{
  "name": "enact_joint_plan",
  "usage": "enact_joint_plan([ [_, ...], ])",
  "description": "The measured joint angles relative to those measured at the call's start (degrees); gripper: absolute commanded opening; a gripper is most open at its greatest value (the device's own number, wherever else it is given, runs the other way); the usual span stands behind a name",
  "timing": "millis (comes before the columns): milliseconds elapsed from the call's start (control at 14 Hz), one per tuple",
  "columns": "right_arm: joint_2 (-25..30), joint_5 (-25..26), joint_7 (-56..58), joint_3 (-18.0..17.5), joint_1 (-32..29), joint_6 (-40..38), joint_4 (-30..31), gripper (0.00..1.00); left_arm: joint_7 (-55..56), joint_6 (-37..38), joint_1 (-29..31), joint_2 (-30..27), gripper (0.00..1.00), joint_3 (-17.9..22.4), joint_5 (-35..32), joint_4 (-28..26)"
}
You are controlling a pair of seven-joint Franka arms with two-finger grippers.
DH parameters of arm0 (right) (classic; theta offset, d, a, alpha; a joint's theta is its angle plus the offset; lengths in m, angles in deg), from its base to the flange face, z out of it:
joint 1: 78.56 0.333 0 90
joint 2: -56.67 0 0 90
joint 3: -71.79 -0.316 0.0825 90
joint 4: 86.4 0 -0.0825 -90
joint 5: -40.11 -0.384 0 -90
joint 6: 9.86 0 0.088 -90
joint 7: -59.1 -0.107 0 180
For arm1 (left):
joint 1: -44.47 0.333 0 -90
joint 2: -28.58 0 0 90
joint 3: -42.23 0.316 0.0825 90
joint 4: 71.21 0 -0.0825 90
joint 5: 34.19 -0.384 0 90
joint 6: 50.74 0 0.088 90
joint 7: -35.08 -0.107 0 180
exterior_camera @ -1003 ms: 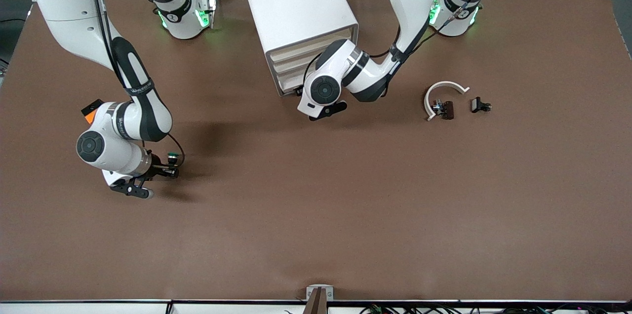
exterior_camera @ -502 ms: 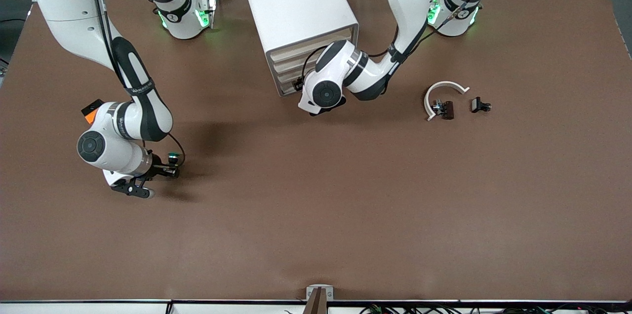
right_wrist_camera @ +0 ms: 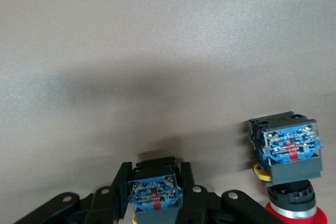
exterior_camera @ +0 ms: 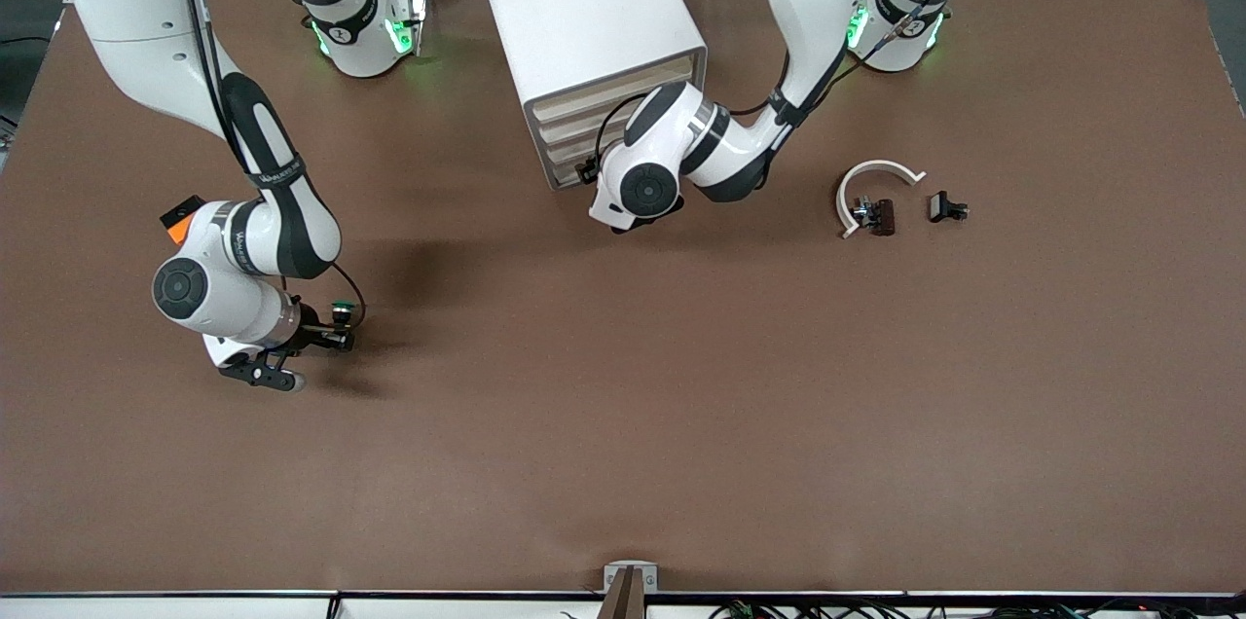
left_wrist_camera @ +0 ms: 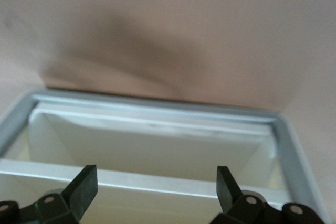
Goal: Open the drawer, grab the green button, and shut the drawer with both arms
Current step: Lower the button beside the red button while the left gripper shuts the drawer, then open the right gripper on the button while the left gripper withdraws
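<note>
The white cabinet (exterior_camera: 584,6) stands at the table's edge by the robots' bases. Its four cream drawer fronts face the front camera. The drawer (exterior_camera: 567,152), third from the top, sits level with the others. My left gripper (exterior_camera: 588,173) is right at the lower drawer fronts. In the left wrist view it (left_wrist_camera: 156,184) is open, with a white front edge running between its fingers. My right gripper (exterior_camera: 336,339) is low over the table toward the right arm's end. It (right_wrist_camera: 155,182) is shut on the blue block base of the button (right_wrist_camera: 155,195), whose green cap (exterior_camera: 339,310) shows at the fingers.
A red-capped button (right_wrist_camera: 289,153) lies on the table just beside the held one. Toward the left arm's end lie a white curved piece (exterior_camera: 873,173) and two small dark parts (exterior_camera: 876,213) (exterior_camera: 946,207). The left arm's wrist (exterior_camera: 647,181) hides part of the cabinet front.
The left arm's wrist has hardly moved. The right arm and its button have hardly moved.
</note>
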Motion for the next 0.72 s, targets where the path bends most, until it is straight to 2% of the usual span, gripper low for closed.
enact_joint_plan([
  [143, 0.0, 0.0, -0.01, -0.03, 0.12, 0.05, -0.01, 0.0, 0.0, 0.27, 2.77, -1.18, 1.0, 0.68, -5.32, 2.25],
  [215, 0.0, 0.0, -0.01, -0.04, 0.17, 0.05, -0.02, 0.35, 0.0, 1.23, 4.49, -1.75, 1.0, 0.83, -7.52, 3.6],
  [287, 0.0, 0.0, -0.02, -0.05, 0.18, 0.05, -0.02, 0.99, -0.08, 2.7, 6.43, -2.19, 1.0, 0.92, -9.18, 5.17],
  [502, 0.0, -1.22, -0.07, -0.03, 0.16, 0.05, -0.14, 1.0, -2.86, 4.84, 12.78, -3.34, 1.0, 1.09, -10.52, 9.55],
  [717, 0.04, -1.94, -0.06, -0.08, 0.26, -1.46, -1.4, 1.0, -7.91, 6.15, 18.7, -6.7, 1.0, 1.17, -10.55, 11.15],
])
